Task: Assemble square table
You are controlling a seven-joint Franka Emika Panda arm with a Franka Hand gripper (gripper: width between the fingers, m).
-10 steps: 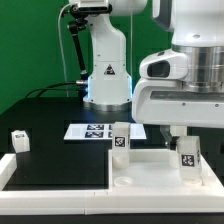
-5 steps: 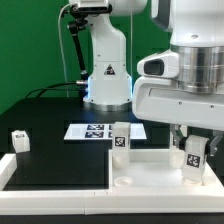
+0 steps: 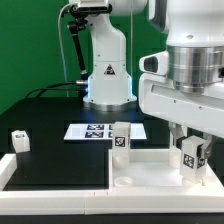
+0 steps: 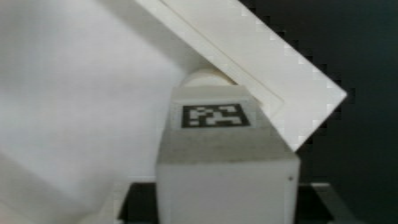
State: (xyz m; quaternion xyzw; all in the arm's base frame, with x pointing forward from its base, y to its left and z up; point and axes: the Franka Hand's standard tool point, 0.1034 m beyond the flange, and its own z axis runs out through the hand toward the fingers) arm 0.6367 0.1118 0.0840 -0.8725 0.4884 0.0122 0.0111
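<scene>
Claw (image 3: 192, 163) pointing straight down, clamped around upright leg (image 3: 191, 152) at tabletop (image 3: 150, 166) corner.

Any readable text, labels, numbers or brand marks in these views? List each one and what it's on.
No readable words, numbers or brand marks in either view.
There are only patterned square tags, with no characters: on the marker board, the standing leg, the loose leg, and the held leg in the gripper.

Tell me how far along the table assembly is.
Done: the first leg stands upright at a tabletop corner. In hand: the gripper grips the second leg, upright on the corner at the exterior view's right. Left: the loose leg at the exterior view's left; a fourth isn't visible.
</scene>
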